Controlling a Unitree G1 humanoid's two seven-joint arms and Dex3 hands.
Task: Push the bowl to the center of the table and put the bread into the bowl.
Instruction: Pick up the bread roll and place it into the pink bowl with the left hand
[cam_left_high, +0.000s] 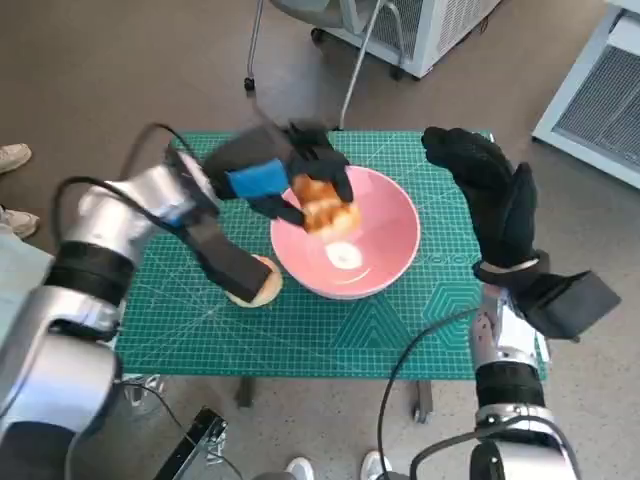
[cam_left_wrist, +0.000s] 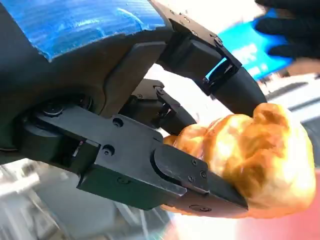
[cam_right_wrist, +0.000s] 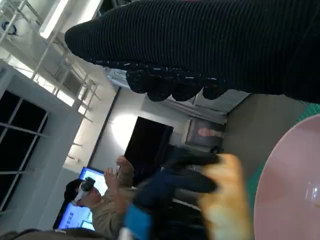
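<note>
Bread (cam_left_high: 322, 203) sits clamped in the left hand (cam_left_high: 290, 175) above the pink bowl (cam_left_high: 385, 250). Right hand (cam_left_high: 495, 200) hovers beside the bowl, fingers spread, holding nothing.

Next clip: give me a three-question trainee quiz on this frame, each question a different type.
1. True or false: the left hand holds the bread over the pink bowl.
2. What lies on the green mat by the bowl's edge, under the left forearm?
A) a second piece of bread
B) a spoon
C) a cup
3. Fill in: the right hand holds ____.

Key: 1 true; 2 A; 3 nothing, it is open beside the bowl.
</note>
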